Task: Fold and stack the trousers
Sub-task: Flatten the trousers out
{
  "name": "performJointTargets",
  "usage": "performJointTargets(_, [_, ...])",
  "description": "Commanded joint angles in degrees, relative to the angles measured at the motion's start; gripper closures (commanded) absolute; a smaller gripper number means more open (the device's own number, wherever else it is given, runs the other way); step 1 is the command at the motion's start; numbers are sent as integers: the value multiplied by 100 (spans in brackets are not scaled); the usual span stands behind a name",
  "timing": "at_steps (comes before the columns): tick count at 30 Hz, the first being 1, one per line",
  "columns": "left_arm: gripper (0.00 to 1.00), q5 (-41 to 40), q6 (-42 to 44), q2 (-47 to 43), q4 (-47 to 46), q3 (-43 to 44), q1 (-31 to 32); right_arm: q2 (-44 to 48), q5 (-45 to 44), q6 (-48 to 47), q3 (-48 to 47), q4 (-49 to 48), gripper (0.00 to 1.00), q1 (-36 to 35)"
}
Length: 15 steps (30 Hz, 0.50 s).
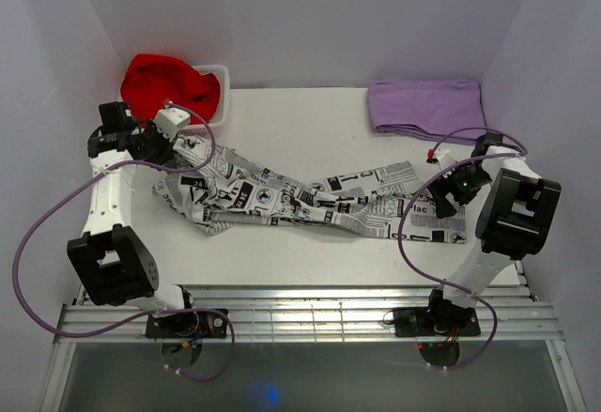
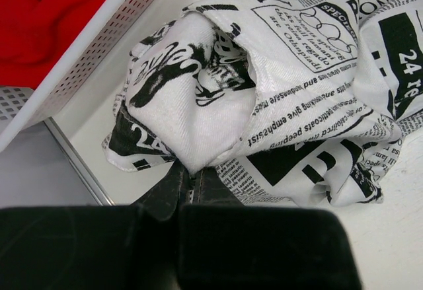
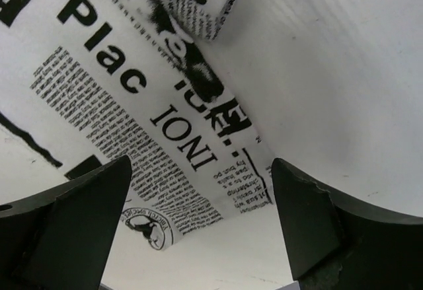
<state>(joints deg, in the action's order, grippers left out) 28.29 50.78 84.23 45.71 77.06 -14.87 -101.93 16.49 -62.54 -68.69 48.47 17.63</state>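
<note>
The trousers (image 1: 300, 201), white with black newspaper print, lie stretched left to right across the table, bunched at the left end. My left gripper (image 1: 175, 145) is shut on that bunched end; in the left wrist view its fingers (image 2: 187, 179) pinch a fold of the trousers (image 2: 284, 72) near the table edge. My right gripper (image 1: 445, 196) is open just above the right leg end. In the right wrist view the leg hem (image 3: 165, 145) lies flat between my spread right gripper (image 3: 198, 204), and the fingers (image 3: 86, 217) do not touch it.
A white mesh basket (image 1: 223, 82) holding a red cloth (image 1: 167, 83) stands at the back left, close to my left gripper; it also shows in the left wrist view (image 2: 99, 45). A folded lilac-purple cloth (image 1: 427, 107) lies at the back right. Walls close in on both sides.
</note>
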Motion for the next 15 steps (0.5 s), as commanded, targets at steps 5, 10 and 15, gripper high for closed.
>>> performJointTargets(5, [100,124,-60,15,-36,73,-16,-589,171,191,-637,-444,4,-22])
performJointTargets(10, [100,27,-314,366,-19,300,-24,-943,74,-511,-551,108,14,-93])
performJointTargets(15, [100,211,-753,1007,271,1249,-68,-565,-409,-1014,232,-205,81,-102])
